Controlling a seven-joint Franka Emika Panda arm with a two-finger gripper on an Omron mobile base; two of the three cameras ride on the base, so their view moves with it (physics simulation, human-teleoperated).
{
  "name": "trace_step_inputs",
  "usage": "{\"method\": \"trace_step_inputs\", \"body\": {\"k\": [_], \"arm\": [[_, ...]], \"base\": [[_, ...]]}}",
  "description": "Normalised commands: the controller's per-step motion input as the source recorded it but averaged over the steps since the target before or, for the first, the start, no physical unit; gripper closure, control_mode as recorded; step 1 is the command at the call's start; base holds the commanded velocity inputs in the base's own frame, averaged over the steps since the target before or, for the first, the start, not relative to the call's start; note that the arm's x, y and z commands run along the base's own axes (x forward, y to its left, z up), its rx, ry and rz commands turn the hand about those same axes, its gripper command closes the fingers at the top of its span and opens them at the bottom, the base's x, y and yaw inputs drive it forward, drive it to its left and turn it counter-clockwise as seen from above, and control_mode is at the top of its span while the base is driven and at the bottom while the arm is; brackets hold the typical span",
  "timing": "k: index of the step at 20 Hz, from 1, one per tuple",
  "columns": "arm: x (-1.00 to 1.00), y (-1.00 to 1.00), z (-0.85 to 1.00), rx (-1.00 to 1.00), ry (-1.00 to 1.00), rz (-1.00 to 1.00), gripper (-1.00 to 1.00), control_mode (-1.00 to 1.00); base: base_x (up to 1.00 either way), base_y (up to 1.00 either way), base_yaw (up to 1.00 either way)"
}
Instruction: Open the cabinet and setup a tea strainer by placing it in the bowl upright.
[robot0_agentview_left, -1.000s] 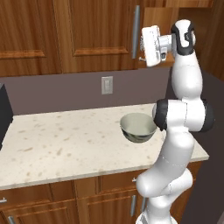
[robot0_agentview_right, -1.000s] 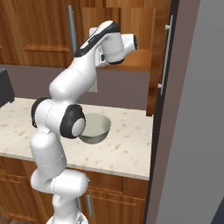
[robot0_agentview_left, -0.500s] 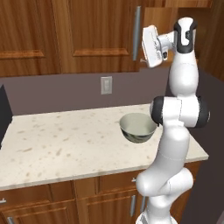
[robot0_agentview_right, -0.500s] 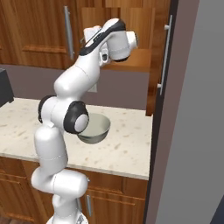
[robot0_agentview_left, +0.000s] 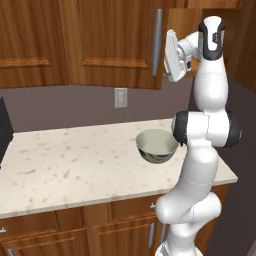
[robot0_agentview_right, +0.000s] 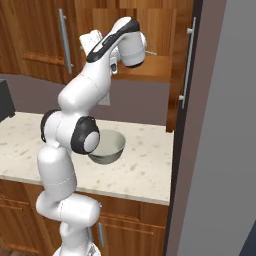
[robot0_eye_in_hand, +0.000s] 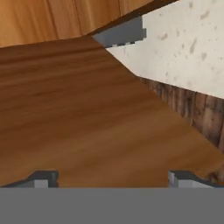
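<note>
1. Since 1 s ago: arm nearly unchanged, hand turned slightly at about the same height; bowl (robot0_agentview_left: 157, 145) unmoved on the counter (robot0_agentview_left: 70, 165).
2. Left base view: gripper (robot0_agentview_left: 170, 56) up at cab. level, just right of the silver bar handle (robot0_agentview_left: 157, 42) of the slightly open left door. Hand is a pale block seen from the side, fingers not resolvable here. Bowl sits on counter close beside the arm's lower joint, upright, cream-green inside. Wall outlet (robot0_agentview_left: 120, 97) on the grey backsplash, left of bowl and above it.
3. Right base view: right cab. door (robot0_agentview_right: 186, 60) swung open, seen nearly edge-on, long bar handle on it. Wood shelf (robot0_agentview_right: 142, 74) exposed inside. Hand (robot0_agentview_right: 95, 42) high, left of the opening, near the left door's handle (robot0_agentview_right: 63, 41). Bowl (robot0_agentview_right: 106, 147) partly behind arm's elbow. Thin wire (robot0_agentview_right: 150, 53) pokes out at shelf level by the wrist; could be the tea strainer, cannot tell.
4. Hand view: fingertips (robot0_eye_in_hand: 43, 179) set far apart at the bottom corners, jaws spread wide, nothing between them. Brown wood surface close ahead; speckled counter at upper right.
</note>
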Motion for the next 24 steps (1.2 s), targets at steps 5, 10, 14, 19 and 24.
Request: {"method": "trace_step_inputs", "body": {"k": [5,10,14,19,24], "arm": [[-1.00,0.73,0.12,0.00,-0.11,0.28,-1.00,-1.00],[-1.00,0.86,0.24,0.03,-0.03,0.23,-1.00,-1.00],[-1.00,0.92,0.26,0.03,-0.02,0.20,-1.00,-1.00],[-1.00,0.92,0.13,0.02,0.00,0.15,-1.00,-1.00],[-0.78,0.86,0.00,0.00,0.01,-0.07,-1.00,-1.00]], "base": [[0.00,0.00,0.00],[0.00,0.00,0.00],[0.00,0.00,0.00],[0.00,0.00,0.00],[0.00,0.00,0.00]]}}
